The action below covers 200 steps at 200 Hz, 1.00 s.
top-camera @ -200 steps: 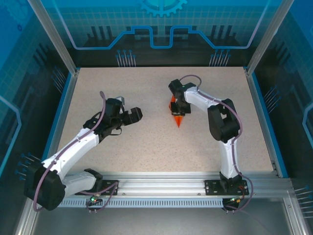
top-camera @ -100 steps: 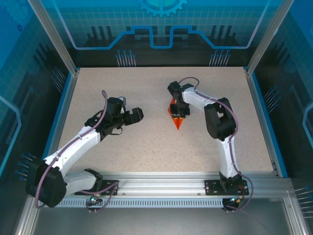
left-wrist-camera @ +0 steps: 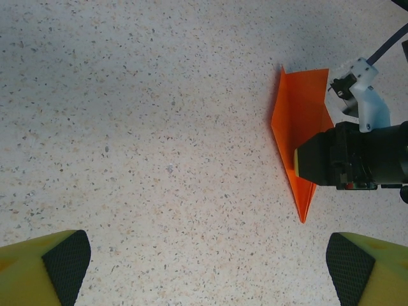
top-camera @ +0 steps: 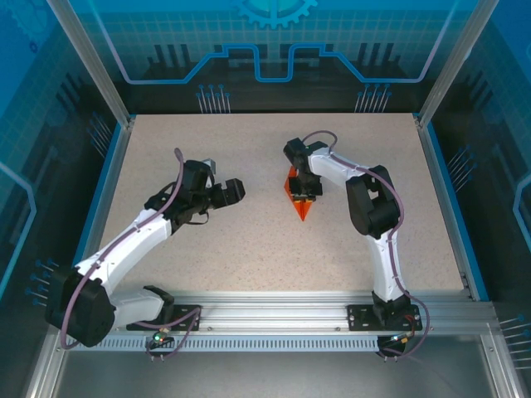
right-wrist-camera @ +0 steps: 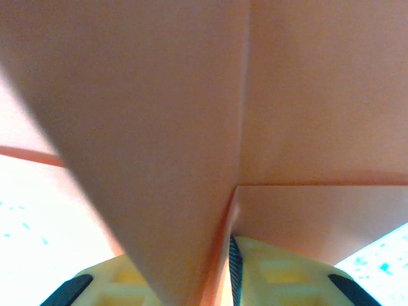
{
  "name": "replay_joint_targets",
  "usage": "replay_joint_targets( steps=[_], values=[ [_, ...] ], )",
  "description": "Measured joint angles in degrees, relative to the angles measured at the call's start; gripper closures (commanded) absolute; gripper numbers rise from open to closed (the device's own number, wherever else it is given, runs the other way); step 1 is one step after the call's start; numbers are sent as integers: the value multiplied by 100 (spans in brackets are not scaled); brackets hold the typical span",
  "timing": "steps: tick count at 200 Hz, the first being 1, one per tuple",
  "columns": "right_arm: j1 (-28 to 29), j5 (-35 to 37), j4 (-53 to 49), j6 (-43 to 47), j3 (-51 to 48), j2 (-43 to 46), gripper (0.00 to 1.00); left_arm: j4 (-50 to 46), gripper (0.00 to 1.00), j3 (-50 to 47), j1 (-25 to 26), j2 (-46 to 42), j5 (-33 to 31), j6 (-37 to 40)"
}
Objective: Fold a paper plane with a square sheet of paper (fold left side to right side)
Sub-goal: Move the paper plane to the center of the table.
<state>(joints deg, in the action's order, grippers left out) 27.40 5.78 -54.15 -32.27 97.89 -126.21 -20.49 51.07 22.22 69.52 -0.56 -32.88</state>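
- Ease off the bright orange folded paper dart [top-camera: 304, 209] carefully. If you release, lift the right gripper [top-camera: 301, 189] straight up so the thin sheet neither drags nor springs open.
- Its yellow fingers [right-wrist-camera: 274, 280] flank a raised fold of the paper dart with a narrow gap. You cannot tell whether they pinch it or only straddle it.
- Your left gripper [top-camera: 230, 192] hovers with jaws wide apart and empty, clear of the paper dart on its left.
- The paper dart lies on the speckled beige tabletop [top-camera: 249, 249], right of centre. Its tip points near, and its wide far end sits under the right gripper.

White arms [top-camera: 133, 236], black joints [top-camera: 369, 207], purple cables [top-camera: 177, 166]
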Motion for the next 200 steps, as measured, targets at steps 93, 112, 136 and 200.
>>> replay_joint_targets(
  steps=[93, 112, 136, 200],
  values=[
    [162, 138, -157, 42, -46, 595, 60, -111, 1, 256, -7, 142, 0, 2],
    [184, 243, -245, 81, -98, 804, 51, -160, 1, 302, -74, 149, 11, 2],
    [214, 369, -240, 289, -476, 1462, 33, -177, 1, 343, -273, 149, 44, 0],
    [-428, 1185, 929, 964, -2538, 4966, 0, 229, 1, 50, -1047, -258, -813, 146]
  ],
)
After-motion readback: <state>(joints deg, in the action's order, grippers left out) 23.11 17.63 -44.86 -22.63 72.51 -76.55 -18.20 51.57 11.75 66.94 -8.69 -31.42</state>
